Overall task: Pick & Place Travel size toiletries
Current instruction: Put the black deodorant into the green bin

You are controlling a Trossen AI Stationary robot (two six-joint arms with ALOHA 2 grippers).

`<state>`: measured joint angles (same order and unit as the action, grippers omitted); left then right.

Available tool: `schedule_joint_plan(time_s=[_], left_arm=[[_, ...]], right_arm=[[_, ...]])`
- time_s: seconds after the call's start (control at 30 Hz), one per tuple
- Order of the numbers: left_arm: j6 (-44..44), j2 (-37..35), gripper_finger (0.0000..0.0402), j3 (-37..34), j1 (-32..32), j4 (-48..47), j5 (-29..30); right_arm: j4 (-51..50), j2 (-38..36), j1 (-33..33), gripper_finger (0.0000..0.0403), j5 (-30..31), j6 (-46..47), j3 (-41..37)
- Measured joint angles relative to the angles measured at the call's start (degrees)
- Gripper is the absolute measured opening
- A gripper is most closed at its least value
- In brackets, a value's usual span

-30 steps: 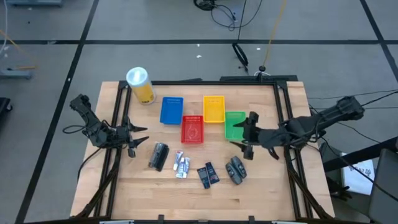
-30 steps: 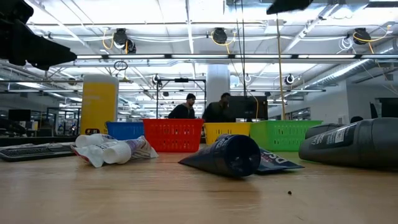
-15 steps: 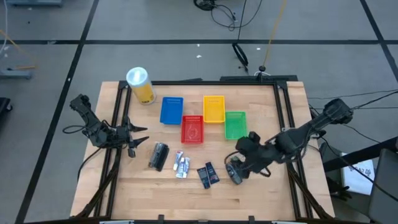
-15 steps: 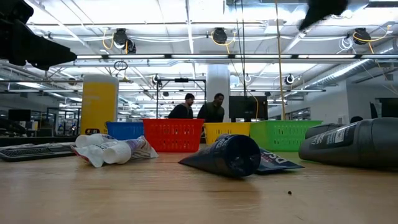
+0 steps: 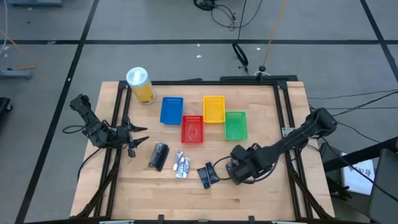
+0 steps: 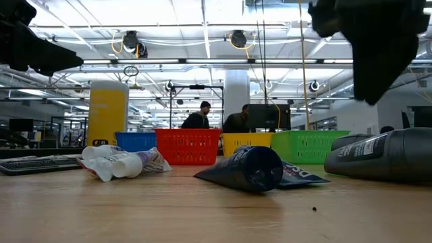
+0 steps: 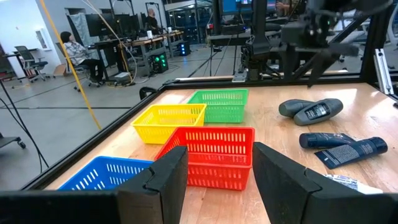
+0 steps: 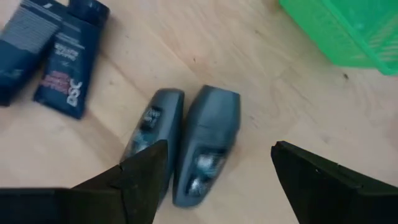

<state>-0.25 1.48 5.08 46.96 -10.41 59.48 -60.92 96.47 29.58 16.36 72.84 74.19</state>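
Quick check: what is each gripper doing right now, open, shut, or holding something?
Left gripper: open, holding nothing, waiting at the table's left edge.
Right gripper: open, holding nothing, over the two dark grey pieces.

Grey floor (image 5: 56, 37) with dark seam lines surrounded the wooden table (image 5: 261, 193); cables (image 5: 224, 12) lay at 12 o'clock. Beyond: open-plan lab, ceiling strip lights (image 6: 202, 30), white column (image 6: 236, 88), two people (image 6: 219, 120) at monitors.
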Motion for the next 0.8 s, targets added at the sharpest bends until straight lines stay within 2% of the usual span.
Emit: schedule_joint_plan(time_s=[0.23, 0.43, 0.8], left_arm=[[0.00, 0.00, 0.0180, 0.00, 0.00, 0.00, 0.00], [0.00, 0.01, 0.0179, 0.00, 0.00, 0.00, 0.00], [0.00, 0.00, 0.0179, 0.02, 0.00, 0.00, 0.02]], right_arm=[[-0.16, 4.53, -0.78, 0.0279, -0.11, -5.72, 0.00], [1.00, 6.00, -1.51, 0.0301, -0.11, -4.39, -0.66], [17.63, 5.50, -0.11, 0.0307, -0.92, 3.75, -14.02]])
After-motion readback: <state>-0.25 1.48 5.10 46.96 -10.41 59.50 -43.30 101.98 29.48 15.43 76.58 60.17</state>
